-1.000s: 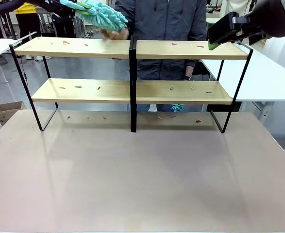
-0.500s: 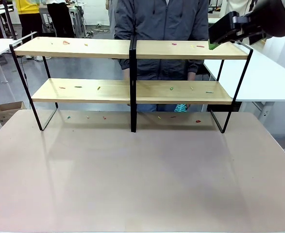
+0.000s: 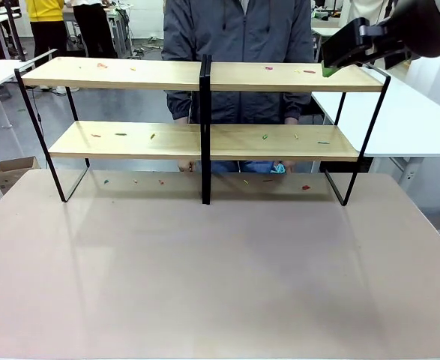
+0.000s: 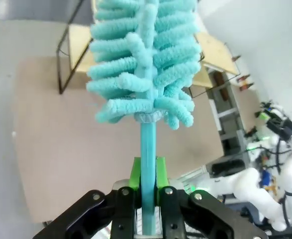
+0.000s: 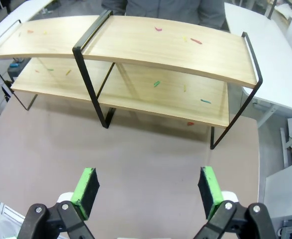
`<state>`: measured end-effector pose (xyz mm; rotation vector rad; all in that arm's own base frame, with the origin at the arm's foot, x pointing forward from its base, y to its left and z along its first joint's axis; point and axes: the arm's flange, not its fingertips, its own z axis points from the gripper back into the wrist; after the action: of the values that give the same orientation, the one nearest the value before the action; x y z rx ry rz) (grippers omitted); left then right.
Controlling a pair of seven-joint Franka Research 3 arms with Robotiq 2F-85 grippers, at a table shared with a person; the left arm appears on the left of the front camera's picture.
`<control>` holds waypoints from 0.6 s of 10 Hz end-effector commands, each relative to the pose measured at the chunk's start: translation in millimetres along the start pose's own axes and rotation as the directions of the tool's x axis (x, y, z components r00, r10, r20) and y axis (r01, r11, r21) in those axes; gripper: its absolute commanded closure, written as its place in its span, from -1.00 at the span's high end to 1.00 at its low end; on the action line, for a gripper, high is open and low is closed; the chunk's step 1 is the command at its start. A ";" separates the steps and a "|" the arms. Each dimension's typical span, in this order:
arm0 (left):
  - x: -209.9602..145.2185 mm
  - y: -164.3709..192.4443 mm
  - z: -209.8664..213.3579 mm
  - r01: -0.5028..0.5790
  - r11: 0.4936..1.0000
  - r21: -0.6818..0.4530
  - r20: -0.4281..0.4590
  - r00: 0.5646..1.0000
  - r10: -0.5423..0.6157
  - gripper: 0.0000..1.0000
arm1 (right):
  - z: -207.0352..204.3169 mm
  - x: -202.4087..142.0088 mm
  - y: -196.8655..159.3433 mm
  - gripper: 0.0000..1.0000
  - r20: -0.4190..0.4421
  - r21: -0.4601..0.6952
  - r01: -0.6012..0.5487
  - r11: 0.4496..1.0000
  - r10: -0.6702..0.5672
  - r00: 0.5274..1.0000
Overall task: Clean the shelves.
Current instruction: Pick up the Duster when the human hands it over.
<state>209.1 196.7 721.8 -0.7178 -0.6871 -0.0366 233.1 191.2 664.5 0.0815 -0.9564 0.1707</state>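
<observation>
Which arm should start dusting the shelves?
Left, probably: the left gripper is shut on the duster, which points toward the shelves. The right gripper is open and empty.

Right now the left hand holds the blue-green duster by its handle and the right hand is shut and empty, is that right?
Not quite: the right hand is open, not shut. The right wrist view shows its green pads wide apart with nothing between them. The left hand does hold the duster by its handle.
</observation>
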 end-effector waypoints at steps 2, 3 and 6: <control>0.0 0.0 0.0 0.000 1.000 0.000 0.000 1.000 0.000 -1.00 | -0.1 0.4 0.8 1.00 0.001 0.002 0.000 1.000 0.000 1.000; 0.0 0.0 0.0 0.000 1.000 0.000 0.000 1.000 0.000 -1.00 | -0.1 0.4 0.8 1.00 0.001 0.002 0.000 1.000 0.000 1.000; 0.0 0.0 0.0 0.000 1.000 0.000 0.000 1.000 0.000 -1.00 | -0.1 0.4 0.8 1.00 0.001 0.002 0.000 1.000 0.000 1.000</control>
<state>209.3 195.2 720.1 -0.7132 -0.6697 -0.0381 233.2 191.2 664.5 0.0815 -0.9563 0.1708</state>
